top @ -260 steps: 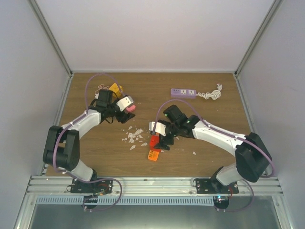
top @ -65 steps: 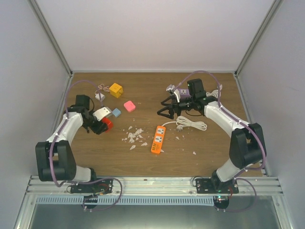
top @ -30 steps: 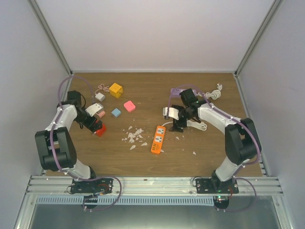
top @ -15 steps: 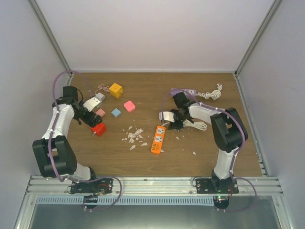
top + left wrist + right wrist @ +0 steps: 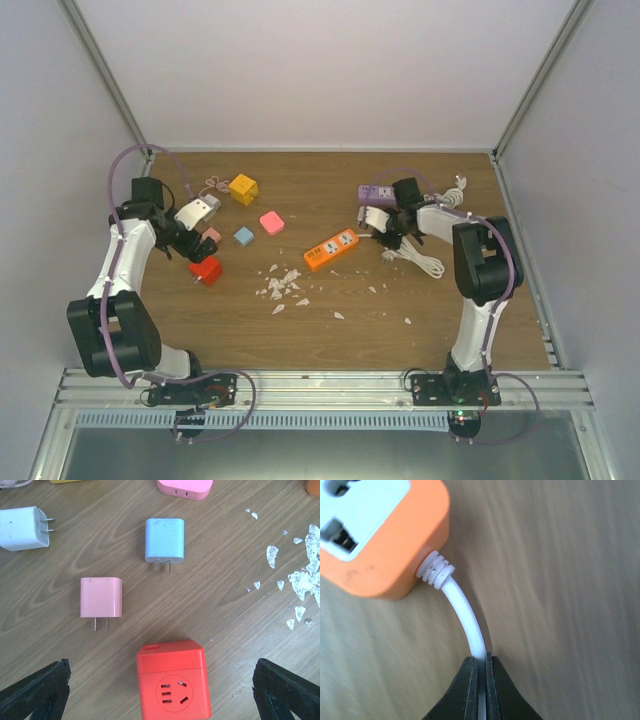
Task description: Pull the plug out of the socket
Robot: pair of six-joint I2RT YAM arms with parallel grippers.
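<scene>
- Orange power strip, white socket face, right of centre.
- Right gripper pinches its white cord just beside it.
- Left gripper spread wide.

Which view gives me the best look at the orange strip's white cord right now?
Right wrist: the white cord is close up, leaving the orange strip and pinched in the right hand. Top external shows it small, partly behind the arm. Left wrist doesn't show it.
</scene>
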